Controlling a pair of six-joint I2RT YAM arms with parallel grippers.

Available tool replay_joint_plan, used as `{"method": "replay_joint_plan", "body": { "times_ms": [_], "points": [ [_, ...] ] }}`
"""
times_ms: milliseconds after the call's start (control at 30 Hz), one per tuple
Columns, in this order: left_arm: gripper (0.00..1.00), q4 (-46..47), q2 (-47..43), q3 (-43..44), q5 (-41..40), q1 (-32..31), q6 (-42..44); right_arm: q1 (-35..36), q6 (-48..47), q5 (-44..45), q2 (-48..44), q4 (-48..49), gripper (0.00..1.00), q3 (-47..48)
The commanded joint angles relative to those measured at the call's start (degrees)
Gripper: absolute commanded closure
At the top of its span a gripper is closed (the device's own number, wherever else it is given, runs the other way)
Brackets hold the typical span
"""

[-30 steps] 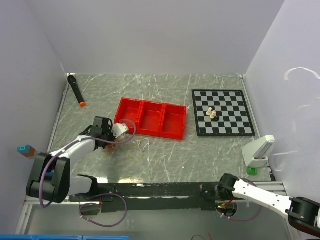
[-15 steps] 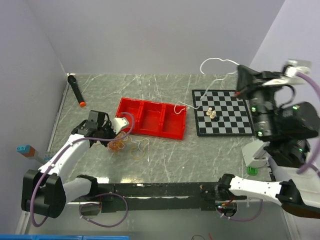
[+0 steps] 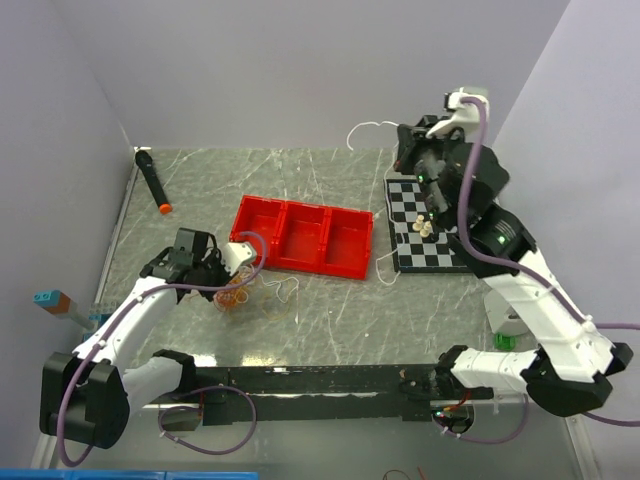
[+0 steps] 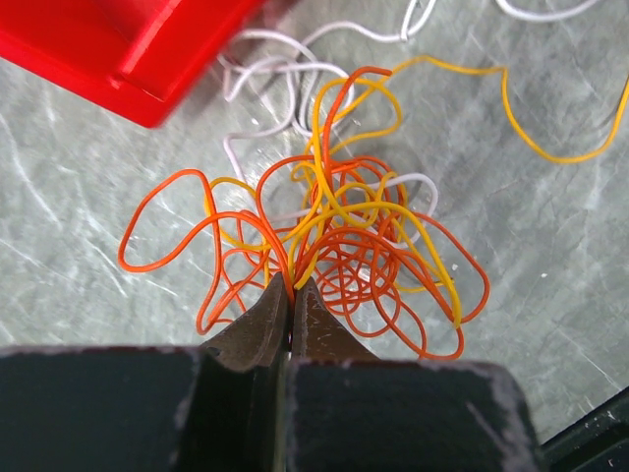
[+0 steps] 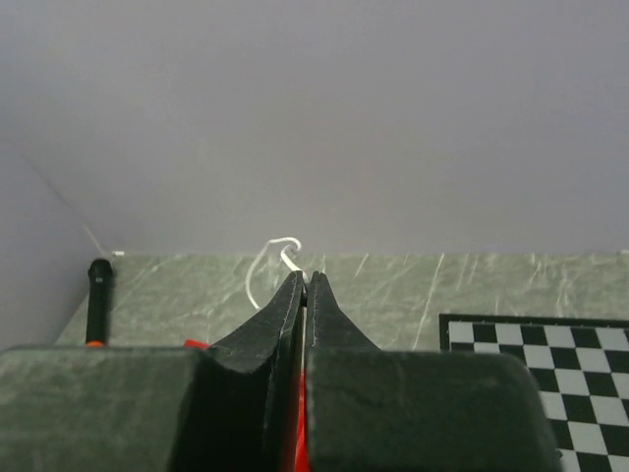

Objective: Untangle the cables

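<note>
Left pincer (image 4: 290,295) sits low over the table (image 3: 350,320), its two jaws pressed together on a few orange and yellow strands at the near edge of the cables (image 4: 334,236). That bundle is a loose knot of orange and yellow loops. It lies on the table just in front of the left end of the red tray (image 3: 305,235), close to its corner but not inside any of its three compartments. White strands thread through the far side of the knot, and one yellow strand trails off across the table.

Right pincer (image 5: 303,280) is raised high above the far end of the chessboard (image 3: 412,252), pointing toward the back wall. Its jaws are together too, with a white cable (image 5: 267,264) pinched at the tip and curling in a small loop beyond it. From above, a bit of white strand hangs in the air from this pincer, between the tray's right end and the board's near left corner.

Some pale chess pieces (image 3: 425,227) stand on the board beside the right arm. A black microphone (image 3: 152,180) with an orange end lies near the far left corner, well apart from the cables.
</note>
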Motion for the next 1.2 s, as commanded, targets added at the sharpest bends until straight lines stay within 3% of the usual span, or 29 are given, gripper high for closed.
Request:
{"method": "replay_joint_plan", "body": {
  "times_ms": [0, 433, 667, 1167],
  "points": [
    [0.99, 0.9, -0.9, -0.9, 0.5, -0.1, 0.0, -2.0, 4.7, -5.0, 1.1, 0.0, 1.0, 1.0],
    [0.99, 2.7, -0.1, -1.6, 0.7, -0.1, -0.5, -5.1, 6.4, -7.8, 4.7, 1.0, 1.0, 1.3],
    [0.99, 2.8, -0.2, -1.7, 0.5, -0.1, -0.8, -5.9, 6.4, -10.5, 9.8, -0.9, 1.0, 10.4],
    [0.99, 2.7, 0.2, -1.4, 0.3, -0.2, -0.5, -5.9, 3.7, -9.9, 4.2, 1.9, 1.0, 12.8]
  ]
}}
